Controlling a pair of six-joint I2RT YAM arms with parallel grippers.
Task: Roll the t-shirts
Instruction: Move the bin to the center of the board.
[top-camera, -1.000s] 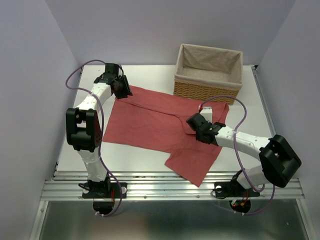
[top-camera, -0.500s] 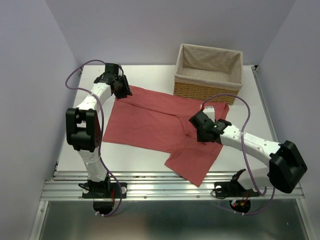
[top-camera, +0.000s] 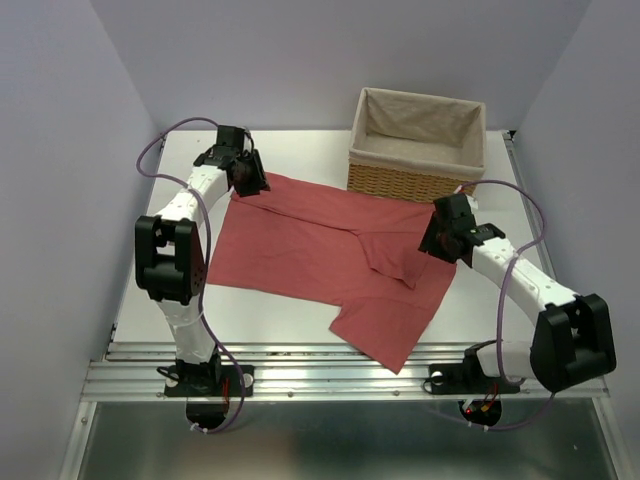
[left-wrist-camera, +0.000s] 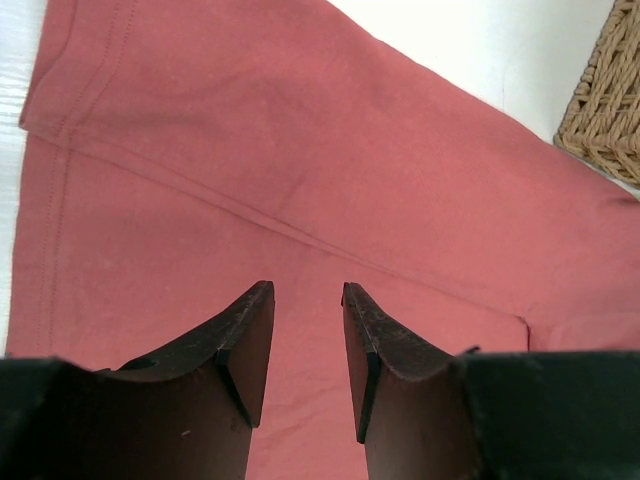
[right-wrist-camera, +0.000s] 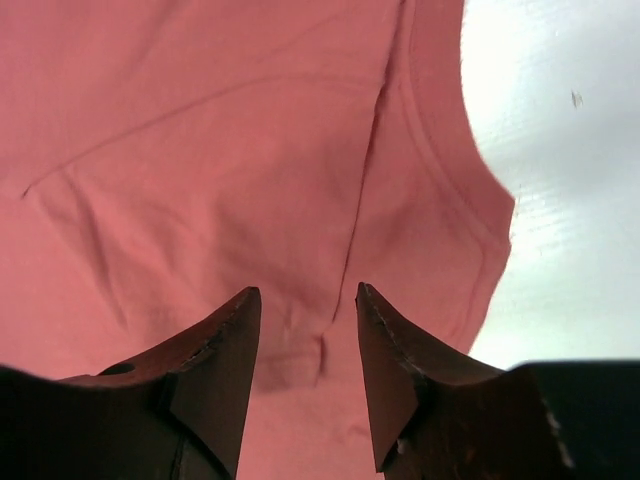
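Two grippers, one t-shirt (top-camera: 300, 250), one wicker basket (top-camera: 415, 150). Left gripper (top-camera: 250, 180) first: jaws parted by a narrow gap, gripping nothing. Under and ahead of them, the salmon-red t-shirt, plain, spread flat on the white table (top-camera: 300, 145). In the left wrist view, one stitched seam (left-wrist-camera: 300, 232) crossing just ahead of the jaws, a basket corner ahead and to their right. Cannot tell whether the fingertips touch the cloth. Farther right, one raised fold (top-camera: 392, 262) in the shirt, just left of the right gripper (top-camera: 440, 232). Right jaws likewise spread and empty, over the shirt's right edge, with a hemmed edge ahead and to their right and bare table beyond. Basket near, on their far side.
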